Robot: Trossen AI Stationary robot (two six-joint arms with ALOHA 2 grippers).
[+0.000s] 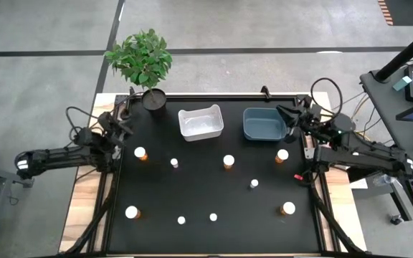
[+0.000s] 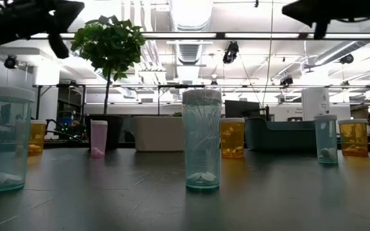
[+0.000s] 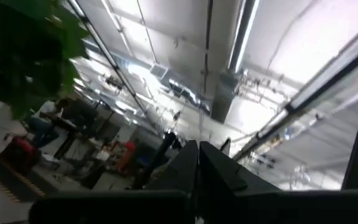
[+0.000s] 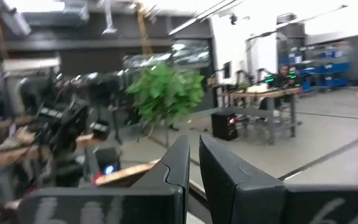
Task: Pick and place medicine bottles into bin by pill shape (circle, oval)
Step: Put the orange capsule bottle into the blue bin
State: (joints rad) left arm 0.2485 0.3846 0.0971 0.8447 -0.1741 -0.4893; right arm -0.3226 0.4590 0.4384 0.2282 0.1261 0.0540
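Black table (image 1: pixel 214 186) filling centre of the high view; at its upper edge a white bin (image 1: pixel 201 123) and, right of it, a blue bin (image 1: pixel 264 124), both holding no bottles, with a potted plant (image 1: pixel 143 61) at upper left. Medicine bottles (image 1: pixel 228 161) scattered across middle and lower table, apart from both bins: larger amber ones and smaller clear ones, white pills lying at the bottom of the nearest clear ones in the low view. Left gripper (image 1: pixel 125 129) at upper left table edge and right gripper (image 1: pixel 290 118) at upper right beside the blue bin, fingers pressed together on both, holding nothing.
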